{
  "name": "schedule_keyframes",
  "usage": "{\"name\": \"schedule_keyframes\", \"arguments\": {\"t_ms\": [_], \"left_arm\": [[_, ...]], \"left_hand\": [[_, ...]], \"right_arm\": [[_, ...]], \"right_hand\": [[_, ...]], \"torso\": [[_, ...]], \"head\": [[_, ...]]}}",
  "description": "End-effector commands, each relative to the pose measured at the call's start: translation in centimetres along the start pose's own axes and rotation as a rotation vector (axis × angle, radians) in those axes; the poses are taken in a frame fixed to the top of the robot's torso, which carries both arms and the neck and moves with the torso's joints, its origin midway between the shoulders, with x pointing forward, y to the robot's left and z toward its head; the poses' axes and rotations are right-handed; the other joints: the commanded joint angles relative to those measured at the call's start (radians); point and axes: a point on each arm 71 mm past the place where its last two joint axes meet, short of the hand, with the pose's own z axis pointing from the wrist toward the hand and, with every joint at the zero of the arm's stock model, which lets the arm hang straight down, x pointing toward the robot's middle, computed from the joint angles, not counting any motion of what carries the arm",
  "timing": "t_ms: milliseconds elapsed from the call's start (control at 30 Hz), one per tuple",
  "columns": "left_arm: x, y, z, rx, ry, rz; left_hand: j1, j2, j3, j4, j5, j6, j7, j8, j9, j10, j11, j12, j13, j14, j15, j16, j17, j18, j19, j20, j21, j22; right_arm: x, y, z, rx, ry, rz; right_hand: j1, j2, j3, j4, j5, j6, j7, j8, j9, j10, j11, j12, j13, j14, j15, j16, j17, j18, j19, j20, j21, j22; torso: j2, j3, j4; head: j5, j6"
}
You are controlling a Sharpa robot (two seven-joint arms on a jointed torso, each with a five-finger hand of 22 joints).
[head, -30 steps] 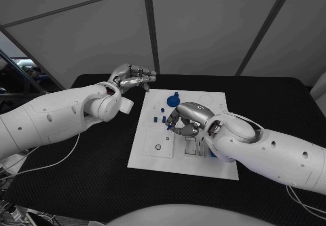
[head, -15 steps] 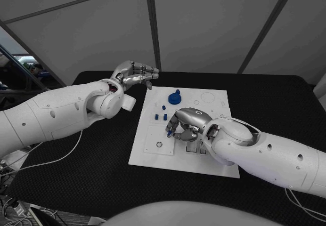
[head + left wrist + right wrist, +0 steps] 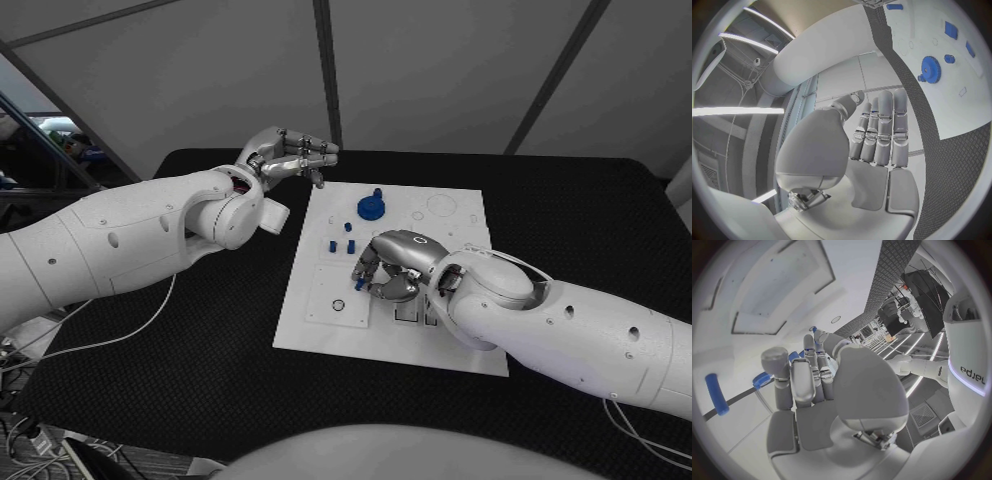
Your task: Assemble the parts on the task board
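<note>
The white task board (image 3: 310,318) lies in the middle of the black table. A blue gear (image 3: 372,207) stands at its far side, also seen as a gear (image 3: 930,68) in the left wrist view. Three small blue parts (image 3: 340,243) stand left of centre. My right hand (image 3: 392,263) hangs over the board's middle, fingers bent down onto it. In the right wrist view a small blue part (image 3: 794,356) sits between its thumb and a finger. My left hand (image 3: 289,155) hovers off the board's far left corner, fingers curled together, holding nothing.
Rectangular slots (image 3: 414,312) and a small ring hole (image 3: 336,305) mark the board's near half. A blue peg (image 3: 717,394) lies on the board beside my right hand. Black table (image 3: 173,380) surrounds the board, and a cable (image 3: 137,330) trails at the left.
The camera shifted a little after the earliest frame. My right hand has crept slightly toward the board's near side, low over it. The left hand has barely moved.
</note>
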Motion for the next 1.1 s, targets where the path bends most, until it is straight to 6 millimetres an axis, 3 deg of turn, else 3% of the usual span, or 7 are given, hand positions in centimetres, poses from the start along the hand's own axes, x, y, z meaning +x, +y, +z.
{"name": "schedule_keyframes", "arguments": {"t_ms": [33,833,967,1100], "left_arm": [[0.13,-0.15,0.08,0.005,0.011,-0.006],[0.2,-0.1,0.13,0.001,0.015,-0.008],[0.24,-0.1,0.14,0.0,0.016,-0.008],[0.23,-0.08,0.14,-0.002,0.016,-0.008]], "left_hand": [[0.003,0.006,-0.006,-0.001,-0.002,-0.002,0.003,-0.001,-0.001,-0.008,-0.002,0.004,-0.001,-0.007,0.001,-0.005,-0.002,-0.011,-0.008,0.003,-0.004,-0.001],[0.003,0.007,-0.007,-0.001,-0.002,-0.003,0.004,-0.001,-0.001,-0.009,-0.002,0.004,-0.001,-0.007,0.001,-0.005,-0.002,-0.011,-0.008,0.003,-0.004,-0.001],[0.003,0.007,-0.007,-0.001,-0.002,-0.004,0.004,-0.001,-0.002,-0.011,-0.001,0.005,-0.001,-0.007,0.002,-0.005,-0.002,-0.011,-0.008,0.003,-0.005,-0.002],[0.003,0.008,-0.007,-0.001,-0.002,-0.004,0.004,-0.001,-0.001,-0.012,-0.001,0.006,-0.001,-0.008,0.002,-0.005,-0.002,-0.011,-0.008,0.003,-0.005,-0.002]], "right_arm": [[0.24,-0.07,0.0,0.004,0.014,-0.019],[0.61,0.18,0.23,0.012,0.04,-0.059],[0.85,0.19,0.37,0.023,0.068,-0.065],[0.86,0.04,0.41,0.032,0.069,-0.066]], "right_hand": [[-0.005,0.009,-0.007,0.0,0.006,0.006,0.002,0.003,0.001,-0.003,0.005,-0.004,0.0,0.034,-0.008,0.005,0.0,-0.01,-0.001,0.0,0.006,-0.001],[-0.01,0.007,-0.012,0.002,0.008,0.003,0.003,0.0,0.001,-0.006,0.006,-0.007,0.0,0.033,-0.007,0.004,-0.003,-0.009,-0.005,0.001,0.005,-0.002],[-0.033,-0.005,-0.029,0.013,0.006,-0.013,0.008,-0.01,-0.001,-0.02,0.011,-0.016,-0.002,0.03,-0.002,0.003,-0.008,-0.007,-0.015,0.004,-0.001,-0.014],[-0.057,-0.025,-0.045,0.025,0.013,-0.061,0.027,-0.028,-0.012,-0.07,0.028,-0.028,-0.012,0.029,0.013,0.007,-0.007,-0.006,-0.026,0.014,-0.009,-0.026]], "torso": [[0.0,0.0,0.0003],[0.0,-0.0006,-0.0001],[0.0,-0.0007,-0.0007],[-0.001,-0.0004,-0.0012]], "head": [[0.0,-0.001],[-0.001,0.001],[-0.001,0.0],[-0.001,0.0]]}}
